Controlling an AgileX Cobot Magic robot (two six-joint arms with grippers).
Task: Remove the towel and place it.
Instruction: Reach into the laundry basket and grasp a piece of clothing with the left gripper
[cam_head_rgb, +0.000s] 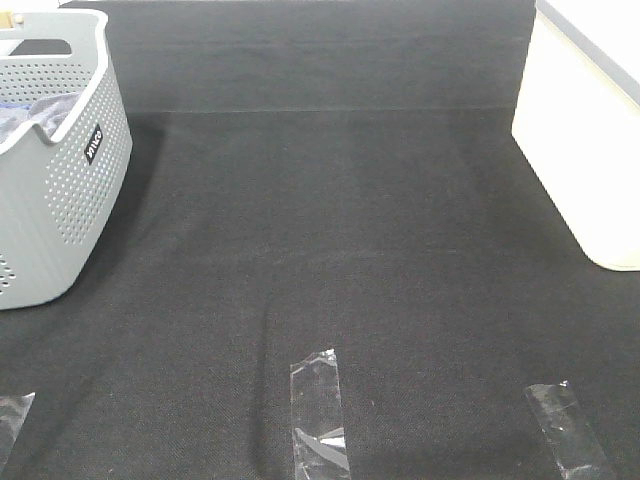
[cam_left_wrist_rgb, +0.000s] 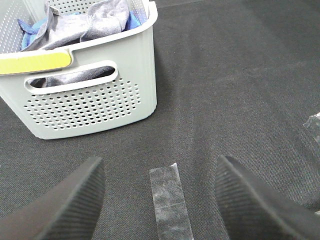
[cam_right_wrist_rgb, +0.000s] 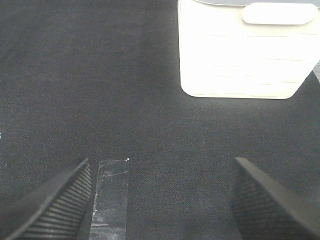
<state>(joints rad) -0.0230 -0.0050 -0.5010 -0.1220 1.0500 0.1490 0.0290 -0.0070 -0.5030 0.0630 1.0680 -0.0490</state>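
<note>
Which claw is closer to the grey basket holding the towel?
Left. The left gripper sits open just short of the basket, on its handle side; the right gripper faces the white bin, with the basket out of its view.

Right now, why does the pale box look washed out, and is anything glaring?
Right wrist view: the cream bin is overexposed, its ribs nearly lost. Exterior high view: the tape strip catches glare. Left wrist view: basket and towel evenly lit, sharp.
</note>
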